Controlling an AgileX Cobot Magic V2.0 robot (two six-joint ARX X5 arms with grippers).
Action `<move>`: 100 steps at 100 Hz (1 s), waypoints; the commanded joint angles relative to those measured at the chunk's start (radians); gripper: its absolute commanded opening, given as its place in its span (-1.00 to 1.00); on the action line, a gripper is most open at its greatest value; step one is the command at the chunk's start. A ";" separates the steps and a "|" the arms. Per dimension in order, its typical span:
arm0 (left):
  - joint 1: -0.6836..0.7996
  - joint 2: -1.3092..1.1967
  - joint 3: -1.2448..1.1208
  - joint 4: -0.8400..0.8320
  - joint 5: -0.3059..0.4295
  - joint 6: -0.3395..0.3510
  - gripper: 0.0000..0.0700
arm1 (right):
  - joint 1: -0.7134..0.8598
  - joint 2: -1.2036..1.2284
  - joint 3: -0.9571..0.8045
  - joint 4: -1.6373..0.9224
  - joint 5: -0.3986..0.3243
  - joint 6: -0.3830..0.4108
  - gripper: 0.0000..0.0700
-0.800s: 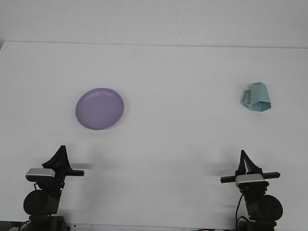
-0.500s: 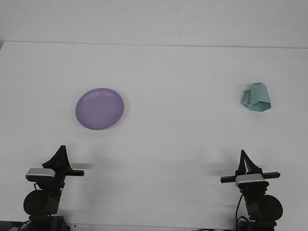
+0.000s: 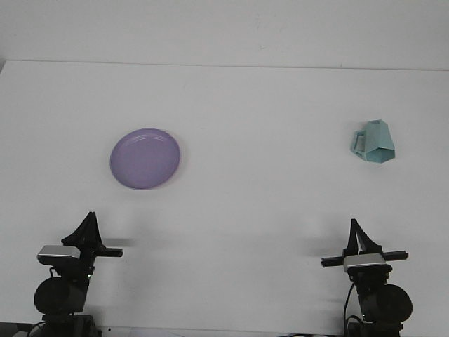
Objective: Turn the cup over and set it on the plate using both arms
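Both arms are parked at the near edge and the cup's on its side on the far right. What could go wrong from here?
1. The cup lies on its side with its handle to the left, away from the right tool; a grasp on its angled facets could slip.
2. The plate lies far left, so the cup probably needs an arm-to-arm handover, where a drop is possible.
3. The plate looks shallow; an off-centre placement might tip the cup off its rim.

Both arms parked low at near edge, left gripper [image 3: 89,223] and right gripper [image 3: 356,232] pointing up and away. Neither holding anything. Well apart, one per side.
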 commanded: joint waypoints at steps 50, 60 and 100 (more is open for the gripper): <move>0.000 0.000 -0.020 0.009 -0.003 0.001 -0.96 | -0.001 0.000 -0.003 0.039 -0.026 0.362 -0.98; 0.000 0.000 -0.020 0.010 -0.003 0.001 -0.96 | -0.001 0.001 0.012 0.068 -0.030 0.516 -0.99; 0.000 0.000 -0.020 -0.002 -0.003 -0.001 -0.96 | -0.003 0.271 0.458 -0.082 0.088 0.319 -1.00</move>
